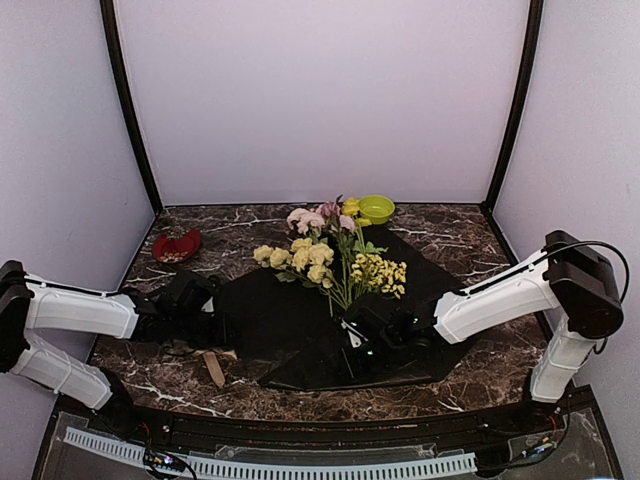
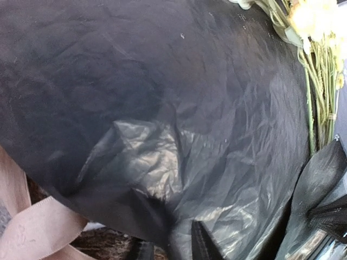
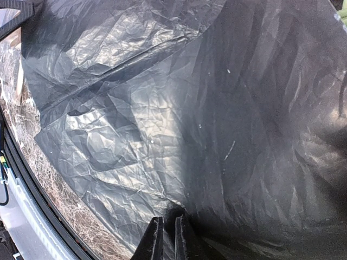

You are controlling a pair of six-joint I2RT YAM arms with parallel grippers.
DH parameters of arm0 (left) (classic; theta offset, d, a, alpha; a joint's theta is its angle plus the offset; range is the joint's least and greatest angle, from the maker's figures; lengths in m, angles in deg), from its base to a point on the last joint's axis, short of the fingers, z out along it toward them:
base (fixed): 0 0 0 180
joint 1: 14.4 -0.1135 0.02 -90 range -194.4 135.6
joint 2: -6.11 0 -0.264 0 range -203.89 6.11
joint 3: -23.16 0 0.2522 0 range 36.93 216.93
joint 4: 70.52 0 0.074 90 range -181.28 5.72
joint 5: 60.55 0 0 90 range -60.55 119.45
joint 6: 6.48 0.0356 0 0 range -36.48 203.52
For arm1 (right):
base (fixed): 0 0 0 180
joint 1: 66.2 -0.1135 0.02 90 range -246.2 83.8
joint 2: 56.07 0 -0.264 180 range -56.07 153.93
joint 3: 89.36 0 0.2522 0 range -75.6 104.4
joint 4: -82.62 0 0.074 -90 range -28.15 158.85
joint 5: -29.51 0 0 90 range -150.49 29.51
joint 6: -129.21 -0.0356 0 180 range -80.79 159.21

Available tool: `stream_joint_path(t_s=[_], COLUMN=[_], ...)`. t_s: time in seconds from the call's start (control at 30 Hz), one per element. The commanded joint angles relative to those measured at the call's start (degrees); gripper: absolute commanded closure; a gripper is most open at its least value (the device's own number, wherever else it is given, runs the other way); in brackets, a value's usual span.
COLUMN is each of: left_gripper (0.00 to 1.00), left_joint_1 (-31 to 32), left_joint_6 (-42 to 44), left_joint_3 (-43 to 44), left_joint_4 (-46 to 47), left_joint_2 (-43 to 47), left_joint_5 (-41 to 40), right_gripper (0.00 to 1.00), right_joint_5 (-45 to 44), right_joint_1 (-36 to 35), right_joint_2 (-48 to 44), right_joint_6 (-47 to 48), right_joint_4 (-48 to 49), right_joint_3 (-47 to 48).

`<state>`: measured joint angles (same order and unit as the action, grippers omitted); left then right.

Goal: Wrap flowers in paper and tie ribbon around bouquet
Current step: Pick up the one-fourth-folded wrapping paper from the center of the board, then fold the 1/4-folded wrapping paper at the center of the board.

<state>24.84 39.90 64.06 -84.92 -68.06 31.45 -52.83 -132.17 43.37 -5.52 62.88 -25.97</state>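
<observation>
The black crinkly paper lies spread across the table, its near right part folded up. On its middle lie the flowers, pink and yellow heads toward the back. Their green stems show at the right edge of the left wrist view. My left gripper is at the paper's left edge, its fingers standing apart, one above and one below the paper. My right gripper is shut on a fold of the paper, fingers nearly touching. The beige ribbon lies by the near left, looped.
A green bowl stands at the back centre. A red dish sits at the back left. Dark marbled tabletop surrounds the paper. The table's front edge runs close to the paper's near corner.
</observation>
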Motion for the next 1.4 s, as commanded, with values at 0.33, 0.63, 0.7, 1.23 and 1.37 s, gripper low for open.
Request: stream_joint_path(t_s=[0.33, 0.63, 0.7, 1.23, 1.37], left_gripper=[1.00, 1.00, 1.00, 1.00, 1.00], left_joint_1=[2.7, 7.3, 7.6, 9.9, 10.9], left_joint_6=[3.9, 7.6, 8.5, 13.7, 14.2], left_joint_3=[5.1, 15.9, 18.4, 37.4, 39.0], left_joint_4=[1.3, -1.1, -1.1, 0.0, 0.9], left_joint_2=[5.3, -0.3, -2.4, -19.4, -21.4], left_joint_5=[0.5, -0.6, -0.1, 6.3, 7.3], right_gripper=[0.91, 0.91, 0.91, 0.90, 0.89], right_joint_5=[1.1, 1.7, 1.8, 3.9, 5.6], right_joint_1=[-1.1, -1.2, -1.2, -1.8, -1.5], right_joint_2=[2.6, 2.5, 2.4, -0.2, -2.3], right_joint_6=[-0.4, -1.0, -0.9, -0.7, -2.0], right_joint_4=[-2.7, -1.4, -1.3, 2.3, 5.9], right_joint_3=[-1.1, -1.8, -2.0, -3.4, -4.7])
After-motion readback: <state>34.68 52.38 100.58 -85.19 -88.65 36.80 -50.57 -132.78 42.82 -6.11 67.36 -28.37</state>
